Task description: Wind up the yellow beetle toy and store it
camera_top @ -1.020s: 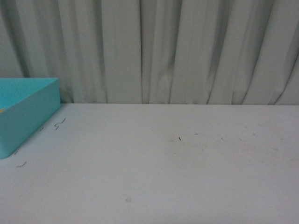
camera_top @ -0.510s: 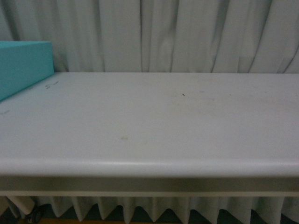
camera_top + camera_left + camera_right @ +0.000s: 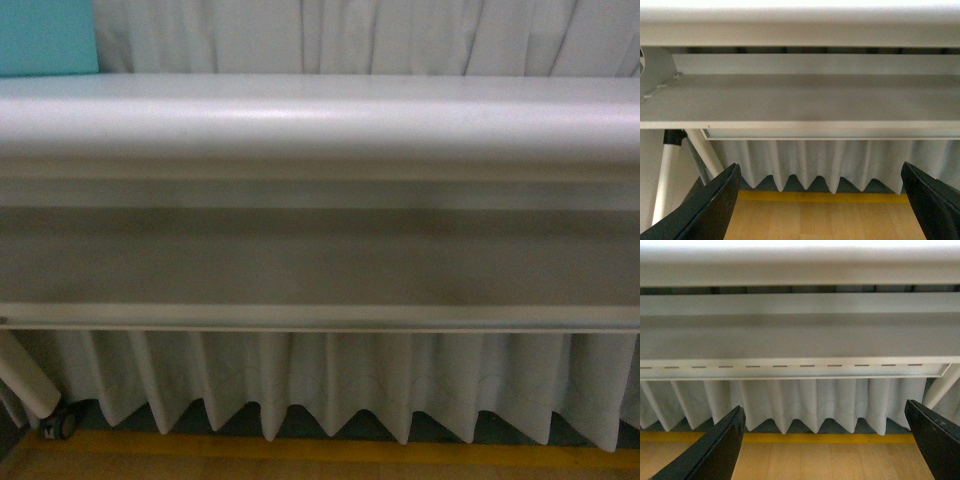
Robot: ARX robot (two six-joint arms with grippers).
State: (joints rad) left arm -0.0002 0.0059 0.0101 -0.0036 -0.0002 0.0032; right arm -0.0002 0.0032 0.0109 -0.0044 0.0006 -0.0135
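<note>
We face the rounded front edge of the white worktop [image 3: 320,120], which bars the way straight ahead, with a grey shelf [image 3: 320,260] recessed under it. Between edge and shelf runs a low slot (too shallow to judge as passable). Below the shelf, the pleated white curtain [image 3: 330,385] closes the back, above open wooden floor [image 3: 300,468]. A white slanted leg with a castor [image 3: 30,385] stands far left. The turquoise box [image 3: 48,38] blocks the worktop's far left.

Both claws, left [image 3: 822,200] and right [image 3: 825,442], hang spread wide in free air beneath the shelf.
</note>
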